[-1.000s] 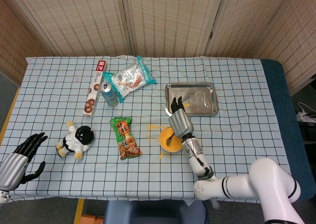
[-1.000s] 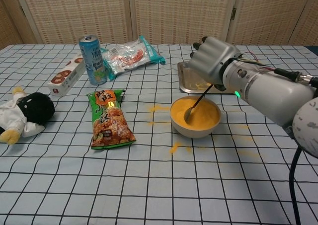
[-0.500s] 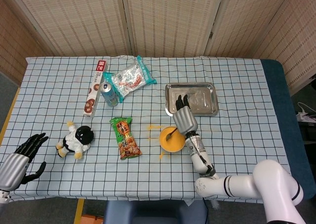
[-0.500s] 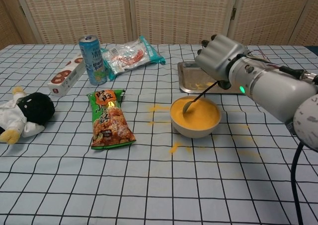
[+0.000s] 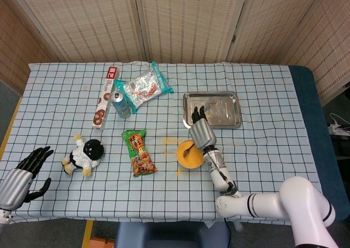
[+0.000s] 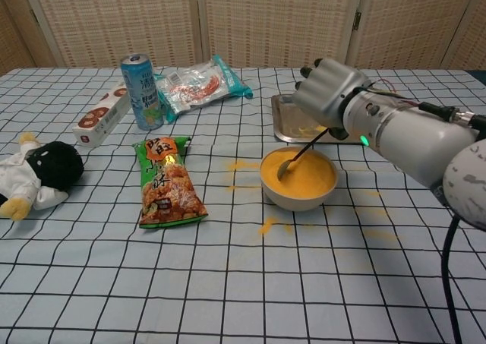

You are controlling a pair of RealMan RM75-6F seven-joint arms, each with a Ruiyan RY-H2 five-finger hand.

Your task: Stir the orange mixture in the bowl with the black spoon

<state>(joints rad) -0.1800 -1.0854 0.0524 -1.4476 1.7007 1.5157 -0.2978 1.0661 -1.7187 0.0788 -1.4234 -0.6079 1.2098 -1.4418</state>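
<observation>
Checked table (image 5: 262, 78) under bowl (image 6: 298, 196), tray (image 5: 212, 109), snacks (image 6: 167, 181)

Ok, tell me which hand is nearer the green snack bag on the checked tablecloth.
The right. The right hand holds the black spoon over the bowl, just right of the green snack bag. The left hand hangs open at the table's near-left edge, beyond the plush toy.

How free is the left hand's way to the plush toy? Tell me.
Probably free: the left hand lies open at the table's near-left edge, and only bare checked cloth shows between it and the plush toy.
</observation>
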